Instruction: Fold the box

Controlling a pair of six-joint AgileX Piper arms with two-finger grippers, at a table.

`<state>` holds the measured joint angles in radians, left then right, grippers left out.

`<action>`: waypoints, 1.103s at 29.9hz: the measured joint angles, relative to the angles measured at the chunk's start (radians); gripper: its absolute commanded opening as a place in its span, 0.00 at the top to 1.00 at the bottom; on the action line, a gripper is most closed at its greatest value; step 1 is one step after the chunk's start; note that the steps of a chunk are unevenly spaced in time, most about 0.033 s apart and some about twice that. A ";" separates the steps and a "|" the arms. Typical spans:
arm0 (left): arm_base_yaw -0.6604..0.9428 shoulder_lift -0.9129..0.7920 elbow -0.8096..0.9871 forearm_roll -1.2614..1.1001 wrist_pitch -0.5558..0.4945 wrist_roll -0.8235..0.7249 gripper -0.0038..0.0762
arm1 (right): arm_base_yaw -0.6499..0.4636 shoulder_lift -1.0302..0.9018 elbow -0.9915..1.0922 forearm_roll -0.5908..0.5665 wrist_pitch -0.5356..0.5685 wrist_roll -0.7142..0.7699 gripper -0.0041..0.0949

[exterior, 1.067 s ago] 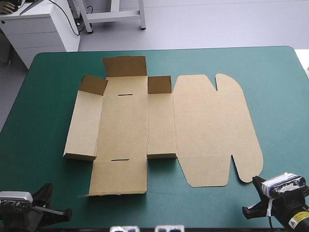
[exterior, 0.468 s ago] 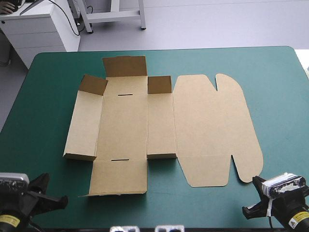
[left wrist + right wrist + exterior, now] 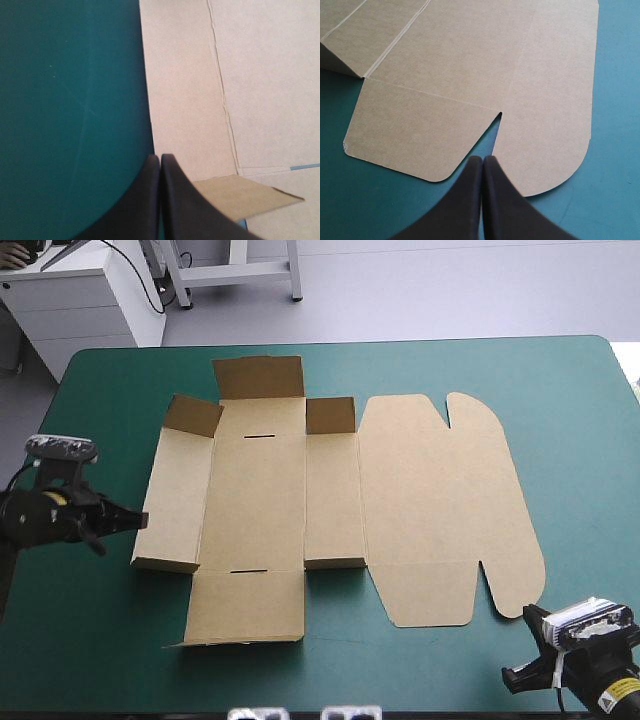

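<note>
High view: brown box (image 3: 430, 510) mid-table on teal-green cover (image 3: 585, 420), opened almost flat, short flaps raised along far side. Left gripper (image 3: 140, 521) at box's left edge, black fingers pressed together. Right gripper (image 3: 482, 158) near table's near right corner, just off rounded lid flap, fingers likewise together.

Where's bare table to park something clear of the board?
Widest bare teal-green cover lies between the box and the table's right edge. A narrower strip runs along the near edge, up to the right gripper. Crowded: the left side, left gripper at the box's edge.
</note>
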<state>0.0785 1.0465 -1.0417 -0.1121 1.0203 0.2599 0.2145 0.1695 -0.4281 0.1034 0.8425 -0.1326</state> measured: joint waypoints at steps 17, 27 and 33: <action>0.277 0.530 -0.225 -0.423 0.194 0.441 0.94 | 0.000 0.000 0.000 0.000 0.000 0.000 0.98; 0.345 0.611 -0.232 -0.472 0.197 0.478 0.77 | 0.000 0.000 0.000 0.000 0.000 0.000 0.98; 0.347 0.687 -0.232 -0.540 0.192 0.508 0.32 | 0.000 0.000 0.000 0.000 0.000 0.000 0.98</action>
<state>0.4252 1.7336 -1.2741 -0.6516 1.2126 0.7675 0.2145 0.1695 -0.4281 0.1034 0.8425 -0.1326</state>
